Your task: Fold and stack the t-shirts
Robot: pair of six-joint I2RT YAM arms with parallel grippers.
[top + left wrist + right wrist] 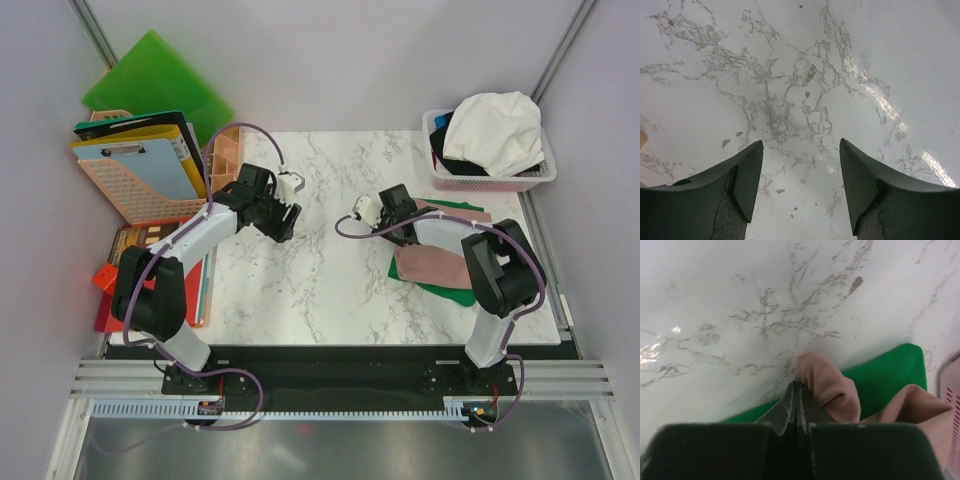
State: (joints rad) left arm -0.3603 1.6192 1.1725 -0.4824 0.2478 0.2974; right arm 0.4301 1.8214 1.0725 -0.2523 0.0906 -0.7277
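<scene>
A dusty pink t-shirt (pixel 435 265) lies partly folded on top of a green t-shirt (pixel 452 293) at the right of the marble table. My right gripper (pixel 402 228) is at the pink shirt's left edge. In the right wrist view the right gripper (pixel 796 386) is shut on a bunched fold of the pink shirt (pixel 832 387), with the green shirt (pixel 890 370) under it. My left gripper (pixel 285 215) hovers over bare marble left of centre. In the left wrist view the left gripper (pixel 801 146) is open and empty. A white t-shirt (pixel 495 130) and dark cloth (pixel 458 163) sit in the basket.
A pink mesh basket (pixel 490 182) stands at the back right corner. At the left are a green plastic folder (pixel 155 75), clipboards in a pink rack (pixel 150 190), a small tray (pixel 225 150) and red items (pixel 105 280). White walls close in on both sides.
</scene>
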